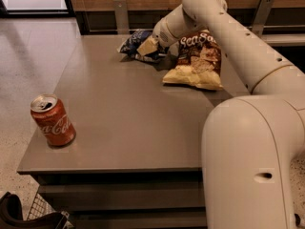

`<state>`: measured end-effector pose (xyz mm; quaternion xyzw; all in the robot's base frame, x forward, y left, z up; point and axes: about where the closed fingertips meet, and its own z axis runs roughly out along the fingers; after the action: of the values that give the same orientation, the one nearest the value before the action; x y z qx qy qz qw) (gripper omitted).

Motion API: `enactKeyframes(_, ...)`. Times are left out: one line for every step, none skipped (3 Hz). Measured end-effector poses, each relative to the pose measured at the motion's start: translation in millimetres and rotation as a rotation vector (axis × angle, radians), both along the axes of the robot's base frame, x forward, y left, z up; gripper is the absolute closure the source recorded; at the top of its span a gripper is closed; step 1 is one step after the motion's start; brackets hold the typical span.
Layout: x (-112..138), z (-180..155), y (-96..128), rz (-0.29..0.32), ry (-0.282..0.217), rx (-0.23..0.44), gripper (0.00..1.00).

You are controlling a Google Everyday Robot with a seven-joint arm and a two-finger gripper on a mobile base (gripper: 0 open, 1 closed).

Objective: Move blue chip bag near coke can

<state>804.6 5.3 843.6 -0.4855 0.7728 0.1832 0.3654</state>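
Note:
The blue chip bag (135,44) lies crumpled at the far side of the grey table (124,113), left of the tan "Sea Salt" bag. My gripper (149,46) reaches from the right and sits right at the blue bag's right end, low over the table and covering part of the bag. The coke can (52,120) stands upright at the table's near left corner, far from the bag and the gripper.
The larger tan-and-brown Sea Salt chip bag (199,61) lies just right of the gripper, under my forearm (238,42). My arm's big lower link (252,161) fills the near right. A wooden wall with rails runs behind the table. A wire basket (43,213) shows at the bottom left.

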Motion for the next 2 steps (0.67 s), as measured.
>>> enactKeyframes(-1.7,6.4,1.1,0.0,-0.007,-0.014,1.0)
enactKeyframes(-12.0,32.2,-3.0,-0.01,-0.036,-0.05,1.0)
